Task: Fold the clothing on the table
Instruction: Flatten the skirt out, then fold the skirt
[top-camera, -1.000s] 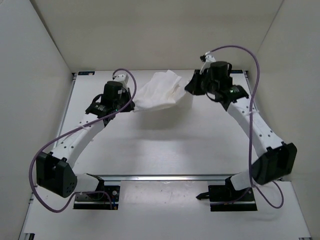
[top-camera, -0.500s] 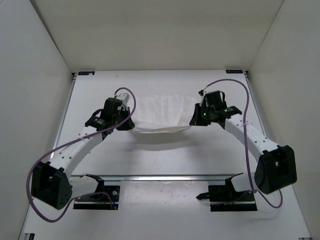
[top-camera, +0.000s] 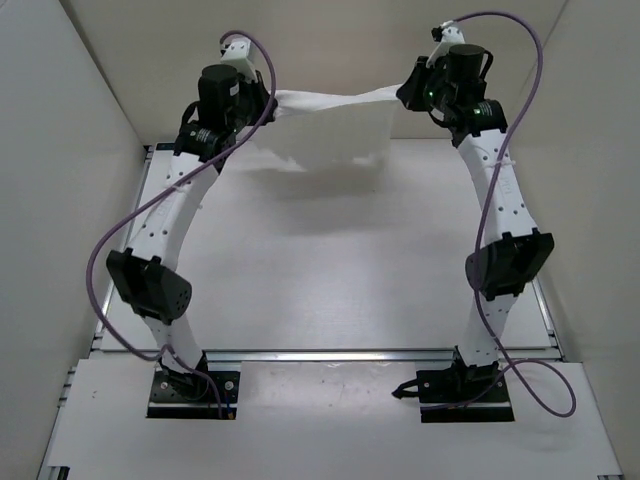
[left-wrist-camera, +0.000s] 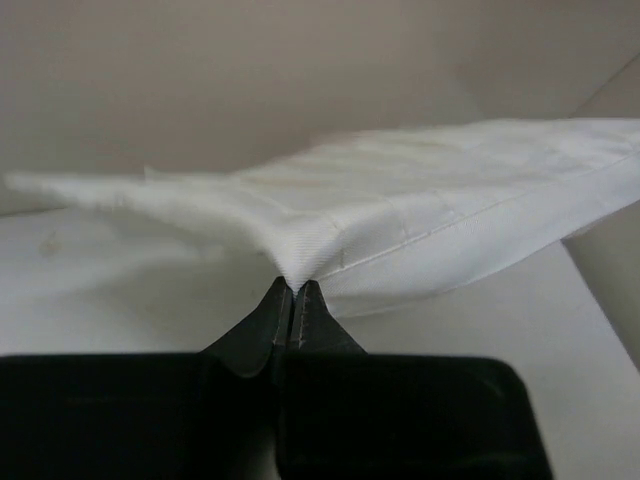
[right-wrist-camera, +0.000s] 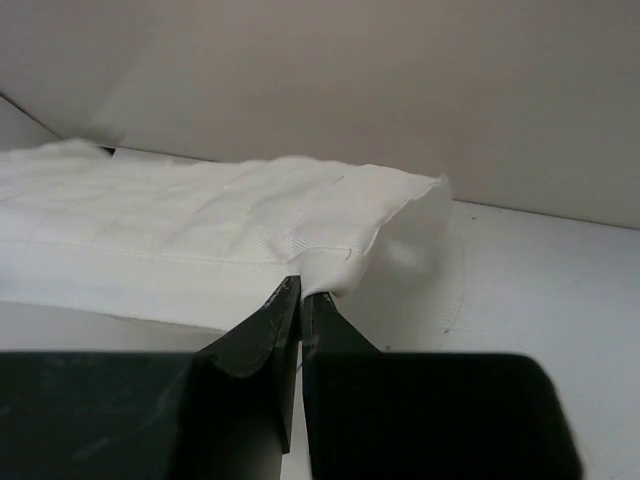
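Left pincer (top-camera: 270, 101): jaws pressed together, clamped on one top corner of the clothing (top-camera: 335, 135). In the left wrist view the dark tips (left-wrist-camera: 295, 290) meet with fabric (left-wrist-camera: 420, 215) puckered into a small peak right above them.
Right pincer (top-camera: 405, 93): jaws together too, clamped on the opposite top corner. The right wrist view shows the tips (right-wrist-camera: 300, 288) pinching the fabric (right-wrist-camera: 180, 225) just under a stitched hem line.
Clothing: thin, white and wrinkly, with faint seam lines. It is strung between the two pincers, its top edge pulled nearly straight with a slight dip in the middle. The rest hangs below as a loose sheet.
Clothing position: up in the air over the far end of the surface (top-camera: 330, 260), in front of the back wall (top-camera: 320, 50). A soft shadow lies on the surface beneath it. Cannot tell for sure whether the lower edge touches down.
Arms: both reach far forward and high from their bases at the near edge, left and right roughly mirrored. A purple cable (top-camera: 110, 240) loops along each.
Surface: matte white, with a metal rail (top-camera: 340, 353) across it just ahead of the arm bases.
Walls: plain white on three sides.
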